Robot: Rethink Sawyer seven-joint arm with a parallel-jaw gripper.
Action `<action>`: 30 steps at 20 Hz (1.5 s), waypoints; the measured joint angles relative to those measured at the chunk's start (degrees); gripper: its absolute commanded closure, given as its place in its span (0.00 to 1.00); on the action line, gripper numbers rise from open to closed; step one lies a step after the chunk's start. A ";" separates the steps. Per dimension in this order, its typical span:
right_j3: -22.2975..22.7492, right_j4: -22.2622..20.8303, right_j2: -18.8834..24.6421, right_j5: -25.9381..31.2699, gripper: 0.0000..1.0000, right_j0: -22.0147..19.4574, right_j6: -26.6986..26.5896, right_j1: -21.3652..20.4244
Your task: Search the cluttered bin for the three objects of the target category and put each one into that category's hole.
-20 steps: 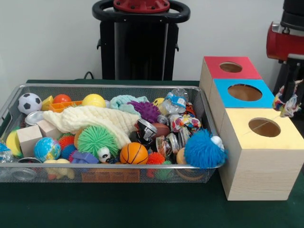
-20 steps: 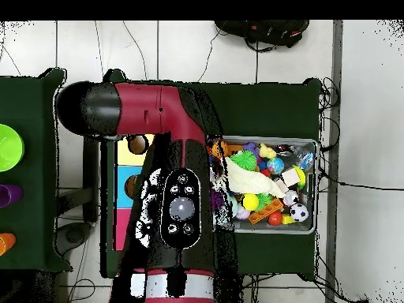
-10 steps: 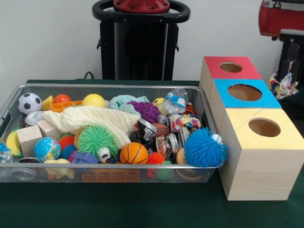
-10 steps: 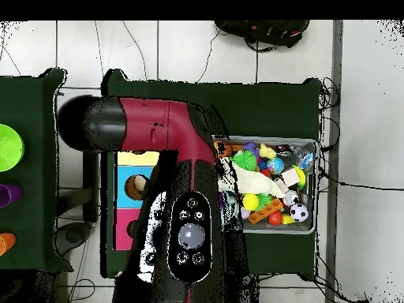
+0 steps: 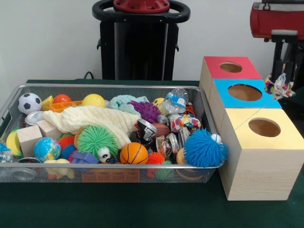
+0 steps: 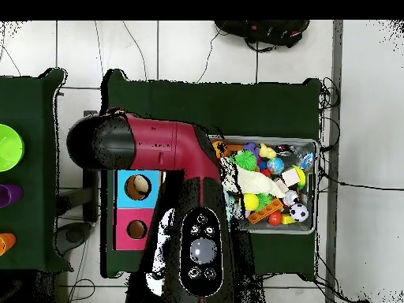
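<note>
My gripper [image 5: 283, 71] hangs at the far right, beyond the blue box [image 5: 266, 99], shut on a multicoloured knotted rope toy [image 5: 278, 86] that dangles below it. The toy is in the air, right of the blue box's hole [image 5: 244, 91] and behind the yellow box's hole [image 5: 264, 127]. The red box's hole [image 5: 231, 67] lies farther back. A similar rope toy [image 5: 186, 121] lies in the mesh bin [image 5: 209, 118]. In the overhead view the red arm [image 6: 170, 146] hides the gripper and the yellow box; the blue box's hole [image 6: 137, 186] and the red box's hole [image 6: 136, 229] show.
The bin holds a cream cloth [image 5: 95, 118], a green spiky ball [image 5: 96, 140], a basketball [image 5: 133, 153], a blue fuzzy ball [image 5: 204, 148], a soccer ball [image 5: 29, 102] and several other toys. The three boxes stand in a row right of the bin.
The gripper with the rope toy has risen and shifted slightly left and back, from beside the yellow box to beside the blue box. In the overhead view the arm has swung, uncovering the blue and red boxes.
</note>
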 measured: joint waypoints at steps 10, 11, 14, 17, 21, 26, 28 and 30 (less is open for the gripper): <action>6.06 -1.67 1.56 -6.01 1.00 -0.34 0.00 -1.43; 6.56 -1.90 1.65 -6.47 1.00 -0.34 0.00 -1.51; 7.77 -2.83 1.75 -7.75 1.00 -0.28 0.00 -1.61; 8.48 -4.17 1.76 -8.37 1.00 0.03 0.00 -1.62; 9.08 -5.24 1.76 -8.39 1.00 0.51 0.00 -1.63; 9.82 -6.37 1.76 -8.39 0.00 1.11 0.00 -1.63; 9.96 -6.57 1.77 -8.39 0.00 1.21 0.00 -1.64; 10.04 -6.59 1.77 -8.39 0.00 1.21 0.00 -1.63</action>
